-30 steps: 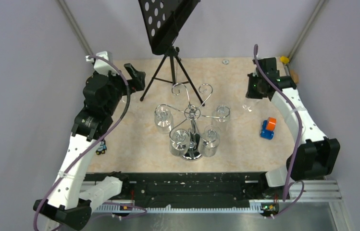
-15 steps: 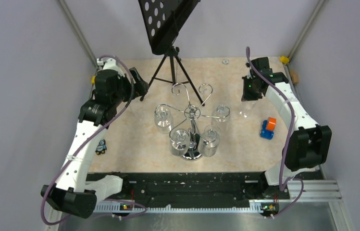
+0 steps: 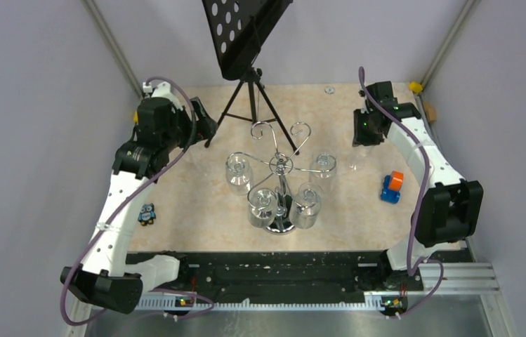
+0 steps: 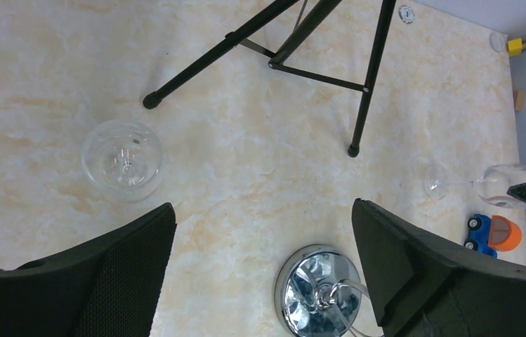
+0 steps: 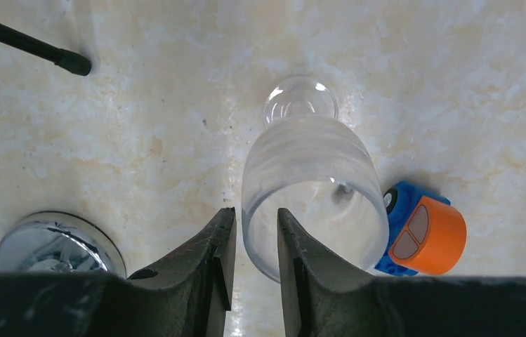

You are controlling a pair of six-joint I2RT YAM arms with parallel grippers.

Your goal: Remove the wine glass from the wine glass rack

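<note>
My two black fingers (image 5: pixel 204 281) stand a narrow gap apart. In that gap sits one side of the rim of the wine glass (image 5: pixel 309 175). I cannot tell whether my jaws press on it. The bowl's mouth faces me, with the foot beyond it over the marbled beige table (image 5: pixel 140 140). A blue and orange toy car (image 5: pixel 425 242) lies just beside the bowl. On the other side of my jaws is the mirrored round base of the wine glass rack (image 5: pixel 60 246). A black rubber-tipped leg (image 5: pixel 70 63) rests farther off.

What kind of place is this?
Most likely a robotics lab test cell: two robot arms mounted at the edge of a tabletop boxed in by plain walls, with staged props like a wine glass rack and toy car.
</note>
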